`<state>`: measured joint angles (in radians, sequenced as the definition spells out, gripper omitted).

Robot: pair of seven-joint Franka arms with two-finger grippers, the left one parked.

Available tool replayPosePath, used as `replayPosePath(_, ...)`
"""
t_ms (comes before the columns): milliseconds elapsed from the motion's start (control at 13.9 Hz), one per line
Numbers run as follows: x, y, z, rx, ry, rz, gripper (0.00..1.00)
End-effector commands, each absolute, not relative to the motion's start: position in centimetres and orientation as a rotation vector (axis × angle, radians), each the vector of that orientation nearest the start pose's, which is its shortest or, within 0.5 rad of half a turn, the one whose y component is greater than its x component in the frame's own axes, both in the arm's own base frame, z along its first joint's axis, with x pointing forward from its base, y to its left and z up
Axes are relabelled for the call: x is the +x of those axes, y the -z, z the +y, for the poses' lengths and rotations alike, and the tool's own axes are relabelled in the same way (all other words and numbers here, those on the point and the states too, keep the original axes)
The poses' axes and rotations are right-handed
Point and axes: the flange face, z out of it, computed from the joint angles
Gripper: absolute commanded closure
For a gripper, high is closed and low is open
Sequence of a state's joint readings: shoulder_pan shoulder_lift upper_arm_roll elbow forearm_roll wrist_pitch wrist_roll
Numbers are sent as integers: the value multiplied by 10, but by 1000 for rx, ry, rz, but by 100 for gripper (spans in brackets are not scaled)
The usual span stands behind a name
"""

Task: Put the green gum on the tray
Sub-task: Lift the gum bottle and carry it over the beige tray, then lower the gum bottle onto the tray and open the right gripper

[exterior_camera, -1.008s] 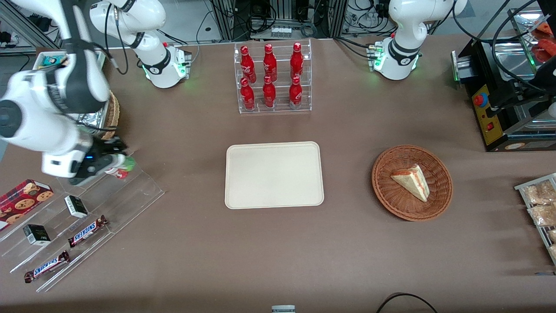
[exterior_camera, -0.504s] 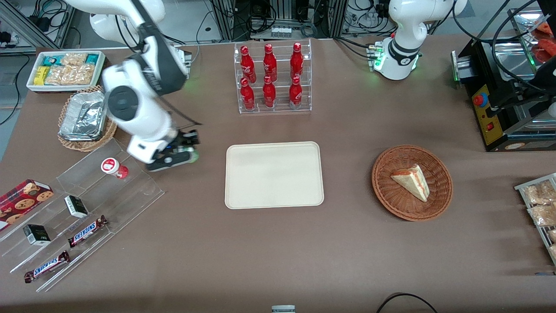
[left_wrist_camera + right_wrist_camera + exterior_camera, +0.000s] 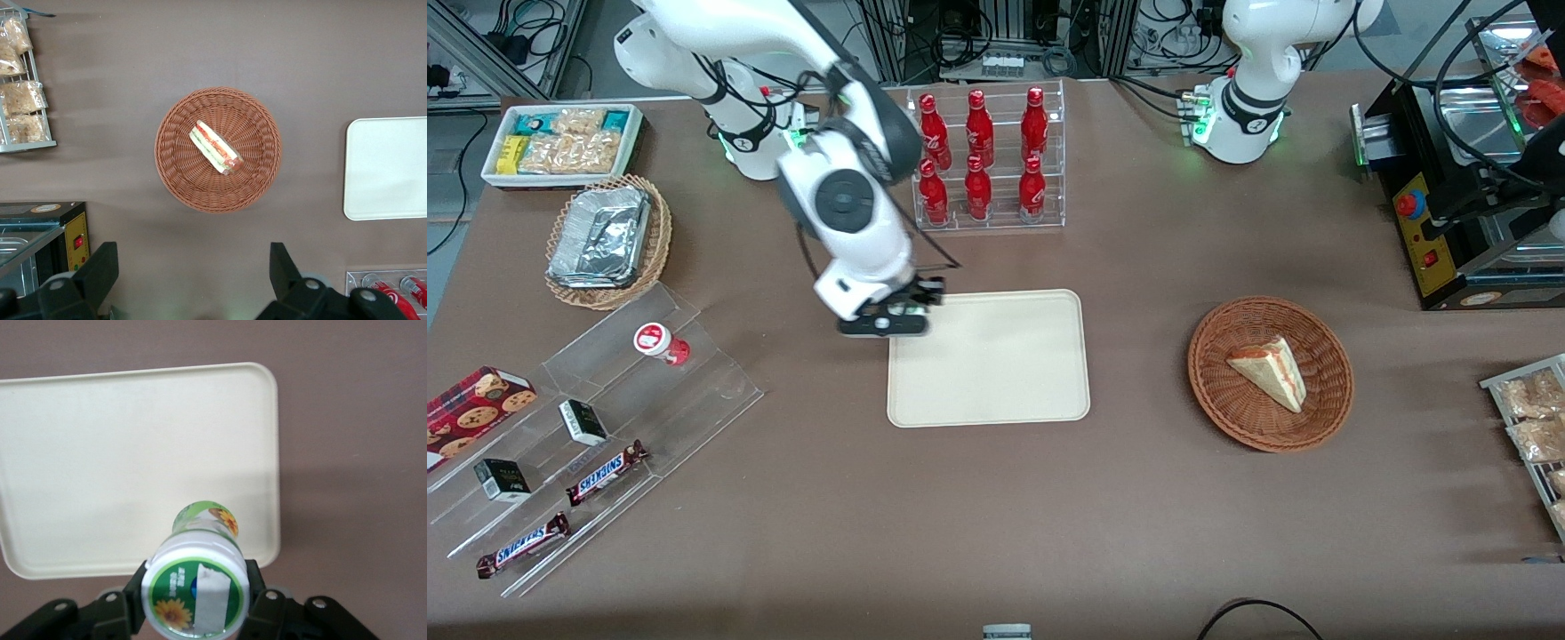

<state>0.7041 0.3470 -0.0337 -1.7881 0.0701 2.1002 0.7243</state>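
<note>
The green gum (image 3: 197, 587), a green bottle with a white lid and a sunflower label, is held between the black fingers (image 3: 135, 592) of my right gripper (image 3: 196, 595), which is shut on it. In the front view the gripper (image 3: 883, 322) hangs over the tray's edge toward the working arm's end, and the arm hides most of the bottle. The cream tray (image 3: 996, 364) lies flat in the middle of the table with nothing on it. The right wrist view shows the tray (image 3: 133, 453) just below the bottle, near one rounded corner.
A red bottle (image 3: 656, 341) with a white lid stands on the clear stepped stand (image 3: 605, 418) with snack bars, toward the working arm's end. A rack of red cola bottles (image 3: 985, 160) is farther from the camera than the tray. A wicker basket (image 3: 1325, 404) with a sandwich lies toward the parked arm's end.
My gripper has carried the green gum away from the clear stand and the red bottle, across the table to the tray's edge. The red bottle stays on the stand.
</note>
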Motion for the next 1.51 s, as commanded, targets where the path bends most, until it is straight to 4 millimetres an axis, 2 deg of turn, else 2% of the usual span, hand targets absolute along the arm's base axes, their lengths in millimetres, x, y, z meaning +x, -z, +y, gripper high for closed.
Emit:
replayPosePath(0, 503, -323, 452, -3103, -73, 266, 100)
replayPosePath(216, 501, -286, 481, -3089, -41, 324, 100)
replayPosePath(288, 503, -277, 485, -3090, -39, 326, 100)
replayPosePath(720, 518, -250, 481, -3088, -33, 352, 100)
replayPosePath(1080, 520, -230, 480, -3082, -23, 359, 100)
replayPosePath(1152, 521, -228, 480, -3080, -31, 365, 94)
replayPosePath(1224, 521, -226, 479, -3083, -33, 356, 78)
replayPosePath(1296, 522, -226, 479, -3081, -25, 356, 40)
replayPosePath(1368, 522, -225, 479, -3081, -23, 347, 7)
replayPosePath(1440, 523, -226, 479, -3082, -20, 335, 0)
